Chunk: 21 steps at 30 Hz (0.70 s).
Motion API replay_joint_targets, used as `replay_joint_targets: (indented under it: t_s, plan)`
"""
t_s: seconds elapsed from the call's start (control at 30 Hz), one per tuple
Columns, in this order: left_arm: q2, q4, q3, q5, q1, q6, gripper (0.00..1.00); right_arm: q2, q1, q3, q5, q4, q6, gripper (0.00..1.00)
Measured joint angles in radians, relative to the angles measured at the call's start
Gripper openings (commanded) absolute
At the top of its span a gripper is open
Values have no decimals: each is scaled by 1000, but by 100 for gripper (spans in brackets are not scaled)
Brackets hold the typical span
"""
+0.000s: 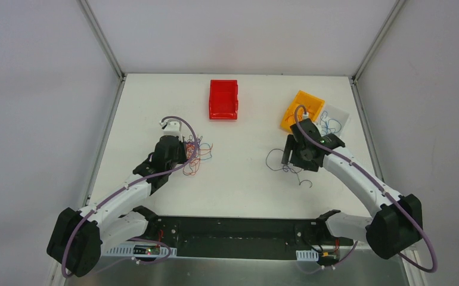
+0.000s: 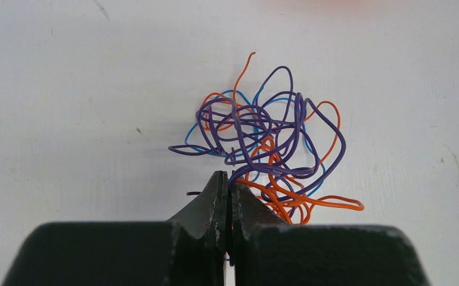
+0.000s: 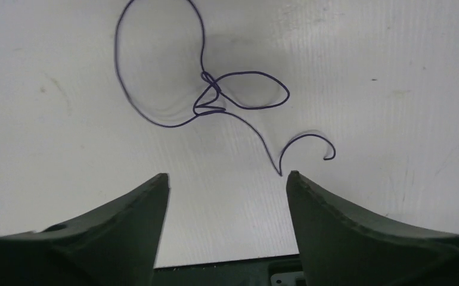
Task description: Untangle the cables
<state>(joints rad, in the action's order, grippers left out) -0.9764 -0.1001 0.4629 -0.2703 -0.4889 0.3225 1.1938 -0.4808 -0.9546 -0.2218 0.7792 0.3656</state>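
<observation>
Cable tangle [image 2: 263, 149]: a knot of purple, orange and blue cables on the left half of the tabletop [image 1: 239, 185], just ahead of the left arm's wrist. The colours loop through one another and none lies free.
Left gripper [image 2: 228, 192]: fingers pressed together at the near edge of the knot, pinched on a purple strand [image 2: 243, 168] that runs up into the bundle. This reads as a hold for drawing that strand out or for anchoring the knot.
Loose purple cable [image 3: 215, 98]: a single cable alone on the right half of the tabletop, well apart from the knot. It has one wide loop, a small twist at its middle and a hooked tail.
Right gripper [image 3: 227, 176]: fingers spread wide with nothing between them, hovering over the tabletop. The cable's tail ends close to the right finger's tip. Probably placed to take this cable or just let go of it; I cannot tell which.
Red bin [image 1: 223, 99]: far centre of the tabletop, contents not visible.
Orange bin [image 1: 302, 110]: far right, just behind the right wrist.
Clear bin with a thin blue cable [image 1: 333, 123]: beside the orange bin; detail too small to read.
Progress, as judged: one purple cable appears separated, and the bulk is unsorted.
Risk, as judged: pulling the pinched strand could drag the whole light knot.
</observation>
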Motion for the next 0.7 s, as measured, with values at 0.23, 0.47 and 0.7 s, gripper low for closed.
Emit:
replay_joint_targets:
  t_s: [0.23, 0.47, 0.7]
  plan:
    - [5, 0, 0, 2, 0, 0, 0, 11, 0, 61, -7, -6, 75, 99]
    - [34, 0, -2, 1, 0, -1, 0, -75, 17, 148, -14, -35, 129, 99]
    - [35, 0, -2, 1, 0, -5, 0, -65, 132, 234, 66, -123, 169, 99]
